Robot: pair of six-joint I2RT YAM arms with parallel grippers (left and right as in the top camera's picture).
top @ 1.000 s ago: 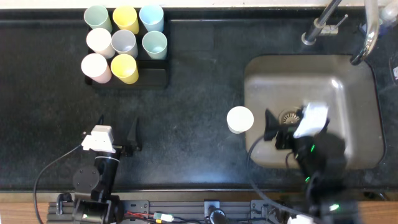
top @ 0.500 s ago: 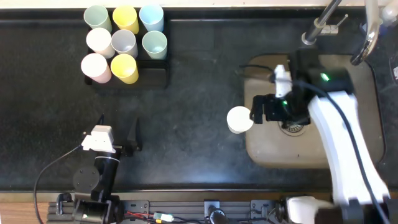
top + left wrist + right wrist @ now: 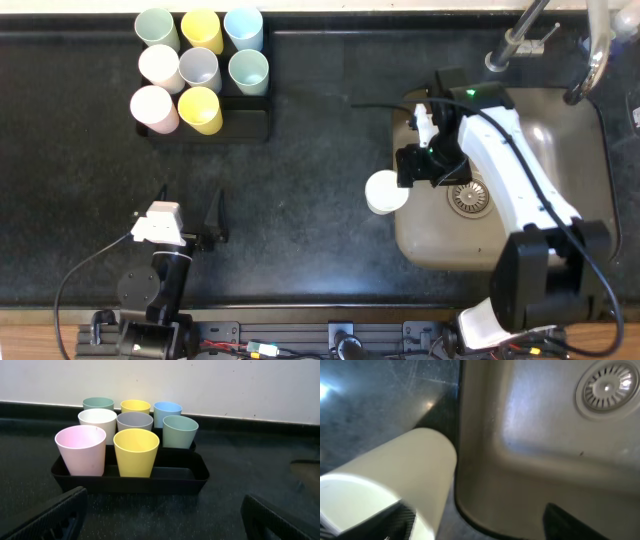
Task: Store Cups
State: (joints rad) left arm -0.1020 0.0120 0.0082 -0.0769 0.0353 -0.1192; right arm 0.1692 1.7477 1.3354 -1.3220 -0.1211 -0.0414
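Ahead of the black fingers of the left gripper, a black tray holds plain cups. Nearest are a pink cup and a yellow cup. Behind them are a white cup, grey cup and sea-green cup. Farthest are a mint cup, second yellow cup and blue cup. Beside one of the black fingers of the right gripper is a cream cup, with a silver sink and speckled black counter.

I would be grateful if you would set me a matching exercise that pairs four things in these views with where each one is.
Things
1. lone white cup
2. pink cup
3. drain
4. left gripper

Places
A. in the floor of the sink
B. in the tray, at a corner
C. on the counter, right beside the sink's rim
D. over bare counter, open, facing the tray

Pairs: 1-C, 2-B, 3-A, 4-D
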